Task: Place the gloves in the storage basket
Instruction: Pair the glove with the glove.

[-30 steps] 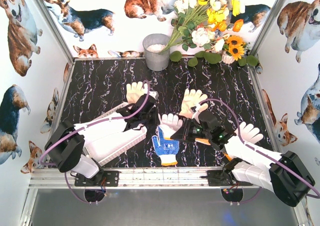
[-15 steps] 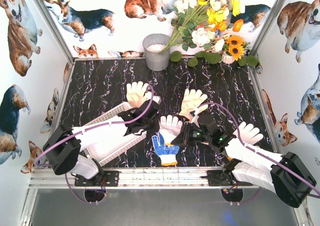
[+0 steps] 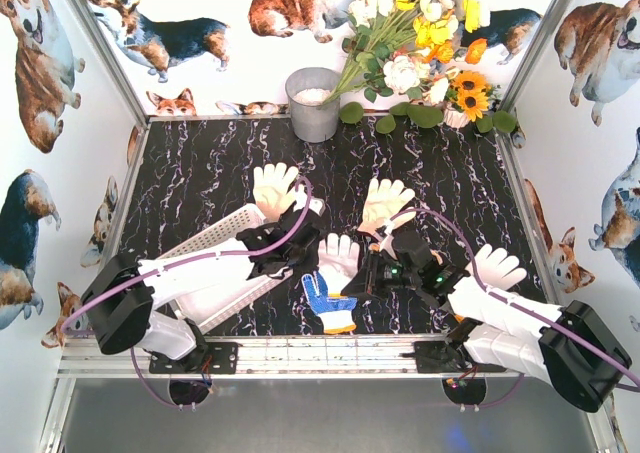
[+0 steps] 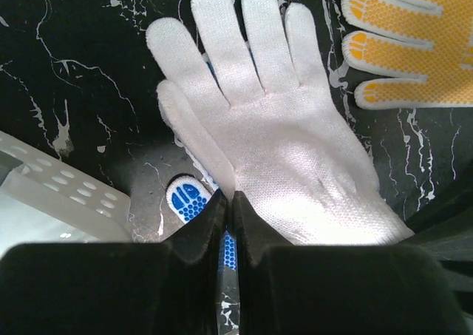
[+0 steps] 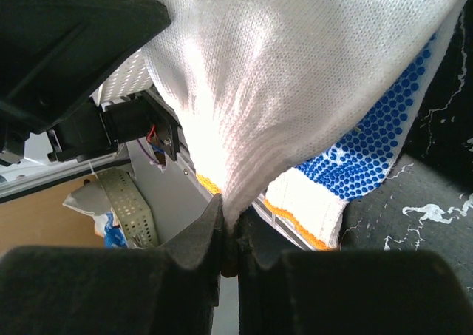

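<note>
Gloves all out on the dark marbled table [image 3: 200, 163], none in the storage basket [image 3: 210, 233]. The basket sits front-left, mostly under the L arm. White glove [image 3: 340, 251] is mid-table between the two grippers, lying partly over the blue glove [image 3: 328, 298], which is nearer the front edge. R gripper [image 5: 229, 235] is closed tight on the white glove's fabric, cloth bunched up from the pinch in the wrist view. L gripper [image 4: 228, 198] is fully closed, tips right at the white glove's thumb-side edge; can't tell if it has any cloth. Cream glove [image 3: 274, 186] is at the basket's far end, yellow-dotted glove [image 3: 385, 201] just behind the R gripper, last white glove [image 3: 497, 265] beside the R arm. Grey bucket [image 3: 313, 103] and flowers [image 3: 420, 43] at the back.
</note>
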You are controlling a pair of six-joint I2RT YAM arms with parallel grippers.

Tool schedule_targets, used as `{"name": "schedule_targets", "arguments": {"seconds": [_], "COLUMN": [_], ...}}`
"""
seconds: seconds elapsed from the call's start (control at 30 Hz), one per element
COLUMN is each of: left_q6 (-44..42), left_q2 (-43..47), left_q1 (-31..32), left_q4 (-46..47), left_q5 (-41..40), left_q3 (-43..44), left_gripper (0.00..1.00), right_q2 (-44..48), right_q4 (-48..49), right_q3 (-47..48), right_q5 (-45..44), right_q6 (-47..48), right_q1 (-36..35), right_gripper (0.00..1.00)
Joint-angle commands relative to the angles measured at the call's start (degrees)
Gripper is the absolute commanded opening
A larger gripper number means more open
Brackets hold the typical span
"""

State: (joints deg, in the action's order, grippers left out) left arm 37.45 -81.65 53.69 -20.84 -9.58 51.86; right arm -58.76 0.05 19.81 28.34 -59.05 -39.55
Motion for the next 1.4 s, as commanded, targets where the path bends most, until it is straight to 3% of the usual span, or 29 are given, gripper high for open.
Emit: {"name": "schedule_targets", "arguments": {"seconds": [0.0, 0.77, 1.37], "left_q6": [1.6, 5.7, 9.6], "left_q2": [2.1, 5.4, 7.9], "left_q1": [1.4, 6.7, 7.4], "left_q4": [-0.8, -0.6, -1.5], "left_q5": [-2.4, -6.7, -8.0], "left_q3": [0.5, -3.0, -6.9], "left_gripper": [0.0, 0.0, 0.0], "right_q2": [-0.5, 6.6, 4.3], "right_q4": [1.2, -4.0, -5.7], "right_q3": [0.3, 1.9, 4.4], "right_q5": [1.2, -0.4, -1.0], "right_q6": [0.2, 2.4, 4.4], "right_q1": [-0.8, -2.2, -6.4], "right_gripper": [0.0, 0.0, 0.0]}}
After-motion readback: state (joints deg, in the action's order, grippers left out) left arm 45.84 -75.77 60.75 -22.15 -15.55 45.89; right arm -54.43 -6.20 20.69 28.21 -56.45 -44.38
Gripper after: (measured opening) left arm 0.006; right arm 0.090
